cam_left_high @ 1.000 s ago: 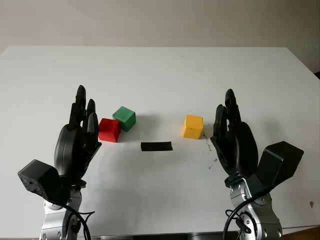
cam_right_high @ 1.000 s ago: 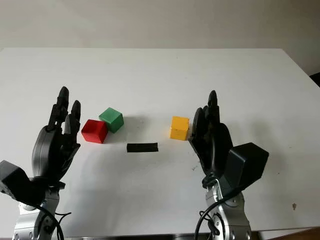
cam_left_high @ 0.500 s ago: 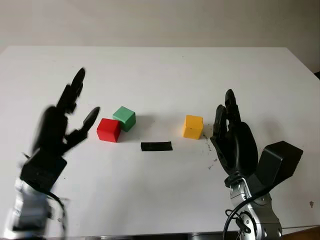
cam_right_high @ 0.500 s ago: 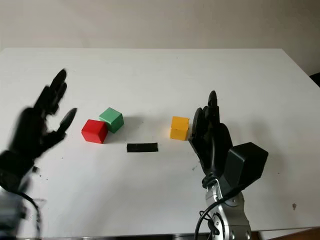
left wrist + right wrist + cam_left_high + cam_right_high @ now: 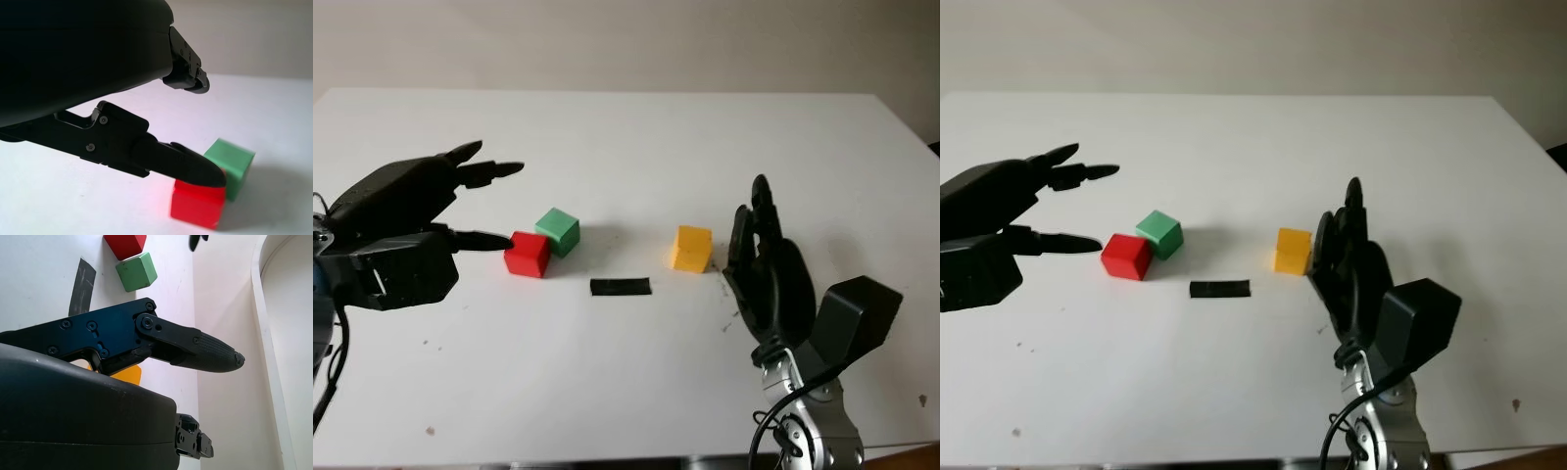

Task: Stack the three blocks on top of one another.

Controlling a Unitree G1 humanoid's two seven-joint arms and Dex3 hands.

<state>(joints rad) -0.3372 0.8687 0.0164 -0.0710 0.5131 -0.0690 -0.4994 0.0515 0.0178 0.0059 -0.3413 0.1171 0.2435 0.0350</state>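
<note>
Left robot hand (image 5: 411, 230), open and holding nothing, sits just left of the red block (image 5: 527, 255), thumb tip well above it; it is nearer than the right robot hand (image 5: 767, 279).

White table (image 5: 626, 137), plain and matte, with a few tiny dark specks near the front. On it, a bright red block (image 5: 527, 255), solid colour, no marking. Right against it, a green block (image 5: 557, 231), a mid, slightly minty green, also plain. Off on the other side, a yellow block (image 5: 691, 249), warm orange-yellow, its shaded face a touch darker. Between them lies a black strip of tape (image 5: 620, 287), flat and dull. The left hand (image 5: 416, 230) is black all over, glossy shell, dark fingers. The right hand (image 5: 770, 279) is the same black, with bare silver metal and black cable at the wrist. Behind it all, a pale beige wall (image 5: 626, 39).
</note>
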